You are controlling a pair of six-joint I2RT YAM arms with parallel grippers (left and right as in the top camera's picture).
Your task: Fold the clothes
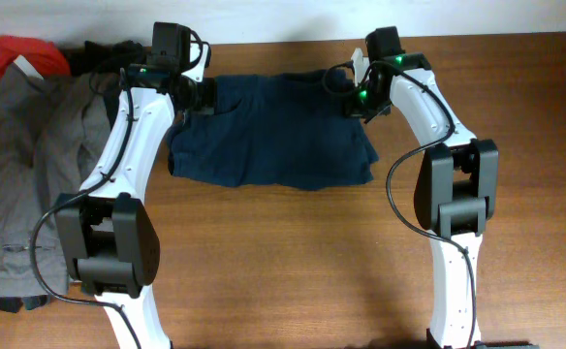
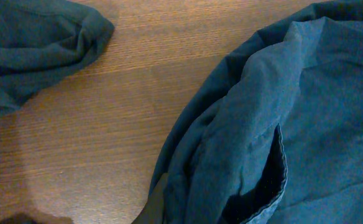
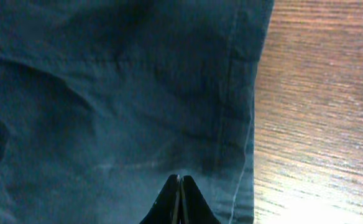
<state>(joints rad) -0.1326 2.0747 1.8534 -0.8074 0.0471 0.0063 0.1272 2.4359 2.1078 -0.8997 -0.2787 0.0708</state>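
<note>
The navy shorts (image 1: 273,136) lie spread at the back middle of the table, my two grippers at their far corners. My left gripper (image 1: 205,94) is shut on a bunched fold of the shorts (image 2: 306,112). One dark finger (image 2: 158,204) shows beside the gathered cloth, and the other is hidden. My right gripper (image 1: 346,85) is shut too. Its tips (image 3: 180,179) are pinched together on the shorts (image 3: 107,93) just inside the seamed edge, and creases run toward them.
Grey trousers (image 1: 31,174) lie along the left side of the table. A red piece (image 1: 26,53) and a black garment (image 1: 104,53) lie at the back left. Another lobe of dark blue cloth (image 2: 38,43) shows in the left wrist view. Bare wood (image 1: 293,262) fills the front.
</note>
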